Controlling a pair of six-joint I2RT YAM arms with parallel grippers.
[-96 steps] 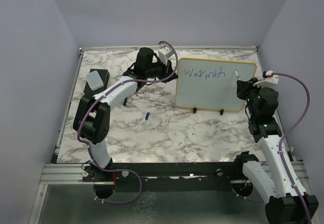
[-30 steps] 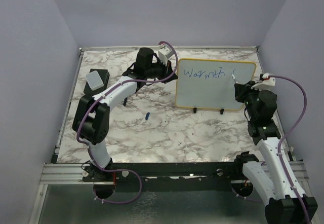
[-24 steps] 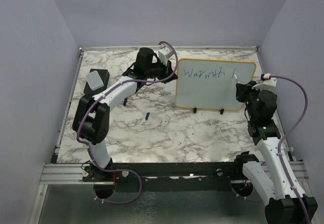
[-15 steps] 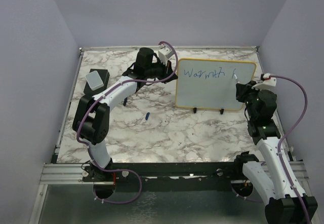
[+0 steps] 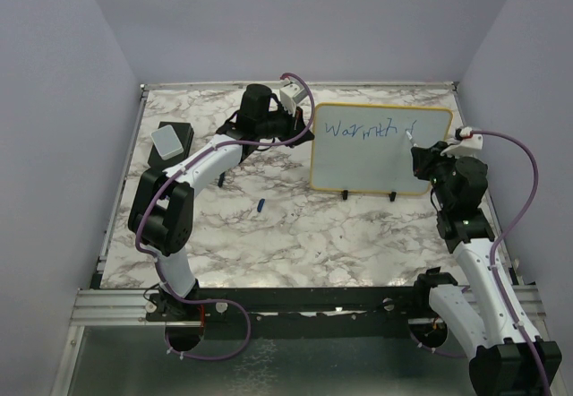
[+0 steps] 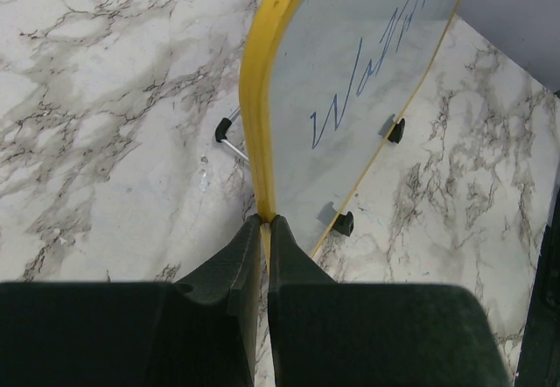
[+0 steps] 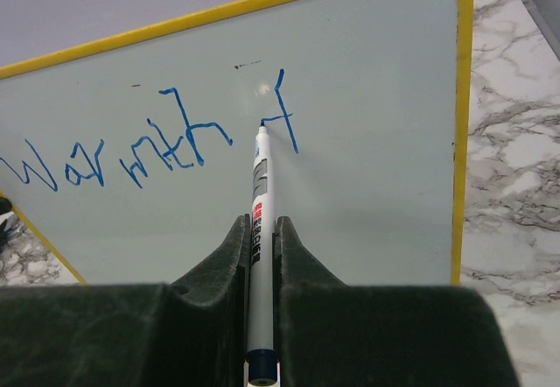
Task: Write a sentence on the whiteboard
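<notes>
The whiteboard [image 5: 376,167], white with a yellow frame, stands upright at the back right of the marble table. My left gripper [image 6: 265,221] is shut on its left yellow edge [image 6: 255,133]. My right gripper [image 7: 260,221] is shut on a white marker [image 7: 258,194] with a blue tip. The tip touches the board at the crossbar of a blue "f". The sentence [image 7: 131,159] reads "Warmth f" in one line along the board's top. From above, the marker [image 5: 413,138] meets the board near its upper right corner.
A grey-topped black eraser block [image 5: 170,141] lies at the table's left. A small blue cap [image 5: 260,204] lies on the marble in front of the board's left side. Two black feet [image 5: 346,195] prop the board. Purple walls close in on three sides.
Over the last seconds a new letter "f" has appeared right of "Warmth". The right gripper shifted slightly left and down with the marker. The left arm has not moved.
</notes>
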